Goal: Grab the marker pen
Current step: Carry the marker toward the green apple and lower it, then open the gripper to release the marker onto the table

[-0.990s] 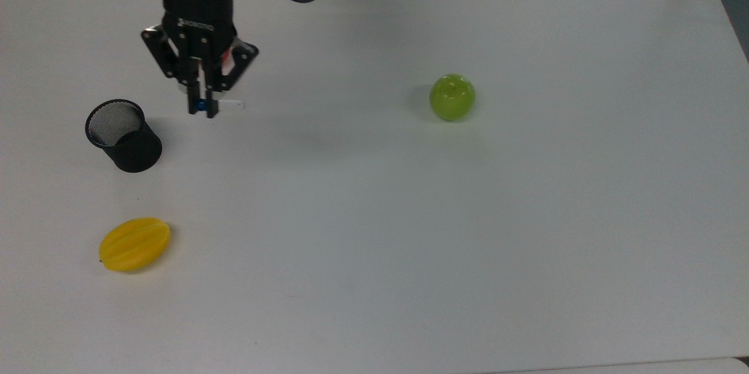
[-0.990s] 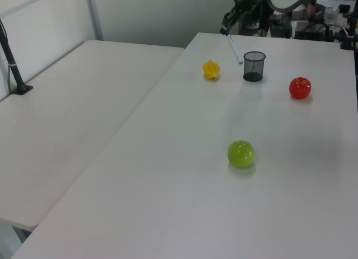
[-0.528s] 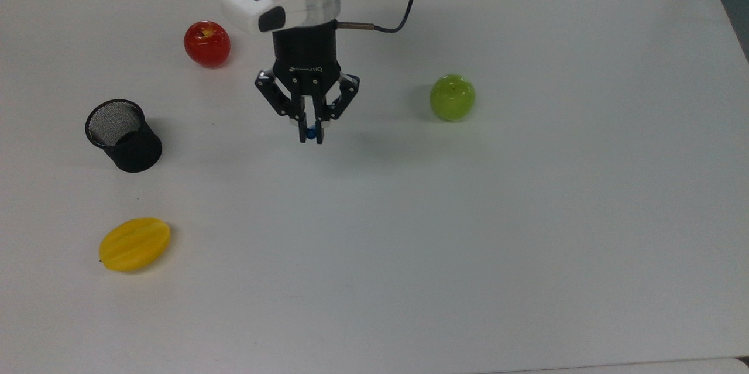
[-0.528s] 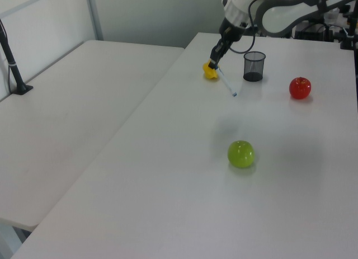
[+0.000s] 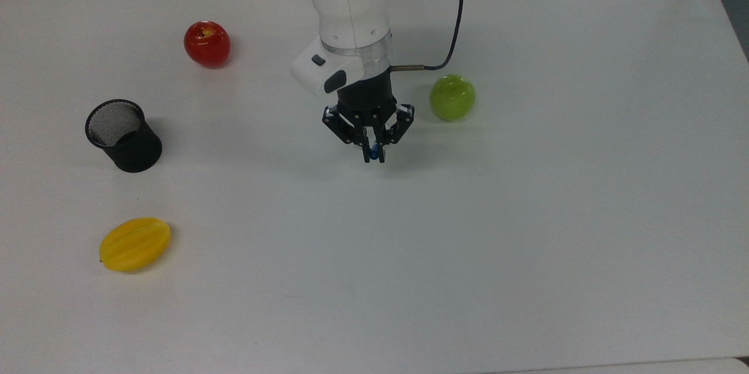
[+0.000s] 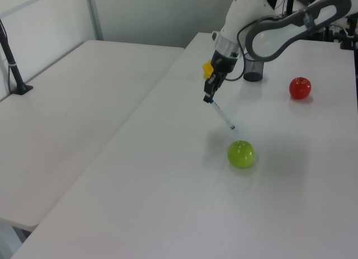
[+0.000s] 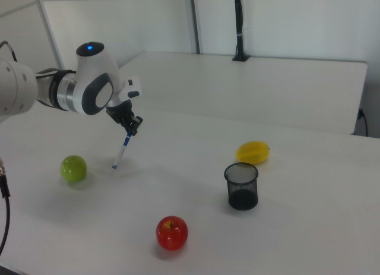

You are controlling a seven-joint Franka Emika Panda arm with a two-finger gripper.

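— One white counter (image 5: 526,233) carried what, as you saw it?
— You had a black mesh cup (image 5: 123,135), a green apple (image 5: 452,97) and a red apple (image 5: 206,43) well apart.
— And the end effector (image 5: 374,154)?
— It was clamped on the marker pen (image 6: 222,114), which hung tilted above the counter beside the green apple.

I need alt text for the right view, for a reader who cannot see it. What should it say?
A white robot arm's gripper holds a marker pen by its upper end, hanging tilted above a white table. On the table are a green apple at the right view's left, a red apple in front, a black mesh cup and a yellow fruit behind it.
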